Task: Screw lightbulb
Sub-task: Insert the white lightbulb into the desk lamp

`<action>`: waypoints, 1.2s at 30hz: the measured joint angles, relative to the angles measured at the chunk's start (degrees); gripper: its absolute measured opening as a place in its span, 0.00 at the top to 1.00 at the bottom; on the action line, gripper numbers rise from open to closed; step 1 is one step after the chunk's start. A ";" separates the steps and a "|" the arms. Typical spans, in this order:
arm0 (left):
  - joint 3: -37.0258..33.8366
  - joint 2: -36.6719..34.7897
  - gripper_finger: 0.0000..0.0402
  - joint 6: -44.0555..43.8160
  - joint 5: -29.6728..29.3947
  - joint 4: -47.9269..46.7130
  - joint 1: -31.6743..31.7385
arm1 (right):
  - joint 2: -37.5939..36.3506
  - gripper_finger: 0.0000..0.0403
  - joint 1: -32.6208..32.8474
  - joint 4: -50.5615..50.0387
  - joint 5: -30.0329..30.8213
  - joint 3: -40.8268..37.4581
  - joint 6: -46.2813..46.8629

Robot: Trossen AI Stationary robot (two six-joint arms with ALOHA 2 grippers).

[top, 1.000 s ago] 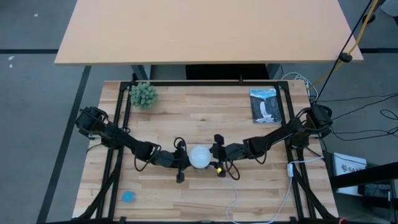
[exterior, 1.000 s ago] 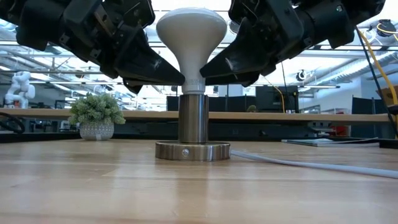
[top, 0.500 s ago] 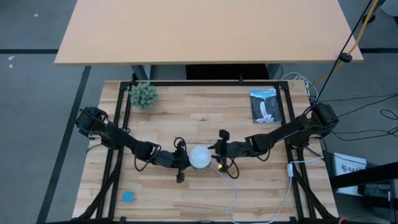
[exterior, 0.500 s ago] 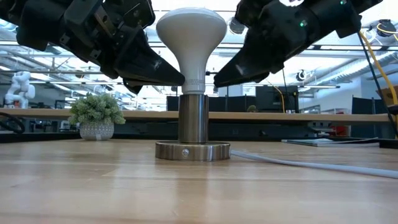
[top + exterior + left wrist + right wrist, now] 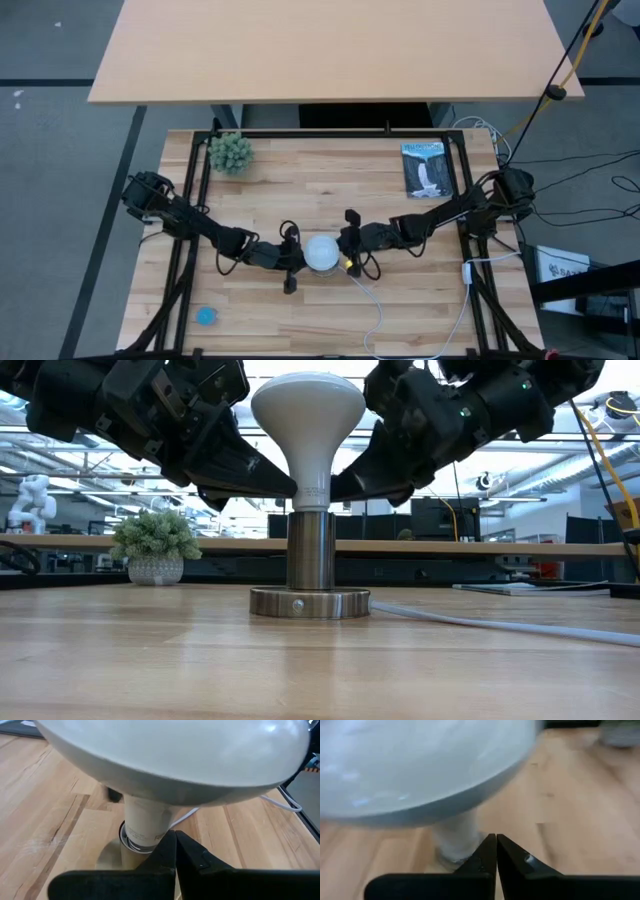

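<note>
both tools closed to a point, left tool (image 5: 270,485) and right tool (image 5: 345,485) pressing the lightbulb (image 5: 308,420) neck over its socket (image 5: 310,575); nudge evenly, keep it upright.

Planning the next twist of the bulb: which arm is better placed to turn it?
Hard to say, perhaps left. Both shut claws, left claw and right claw, press the lightbulb neck above the socket.

two dark, slender jointed arms trailing thin black cable loops; flat black jaws tapering to wedge-shaped tips.
</note>
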 joint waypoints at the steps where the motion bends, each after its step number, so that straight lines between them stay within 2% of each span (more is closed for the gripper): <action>1: 0.00 0.00 1.00 0.02 0.00 -0.09 0.00 | 0.00 1.00 0.02 -0.11 -1.82 0.00 0.00; 9: 0.00 0.00 1.00 0.13 0.20 -0.24 -0.04 | 0.00 1.00 0.46 -0.89 -5.68 0.00 1.48; 19: -0.04 -0.07 1.00 -0.26 0.43 -0.74 1.38 | 0.00 1.00 1.27 -2.50 -7.37 -0.07 2.95; 24: -0.05 -0.08 1.00 -1.79 -0.96 -4.11 1.68 | 0.00 1.00 2.48 -2.80 -8.08 -0.04 3.51; 29: -0.04 -0.07 1.00 -4.14 -2.19 -5.28 2.67 | 0.00 1.00 3.58 -3.14 -12.15 -0.04 3.87; 32: -0.04 -0.07 1.00 -4.65 -2.19 -5.35 3.17 | 0.00 1.00 3.78 -4.58 -11.39 0.00 4.25; 36: -0.04 -0.07 1.00 -5.84 0.08 -5.34 2.05 | -0.69 1.00 3.31 -10.20 -4.19 0.00 6.58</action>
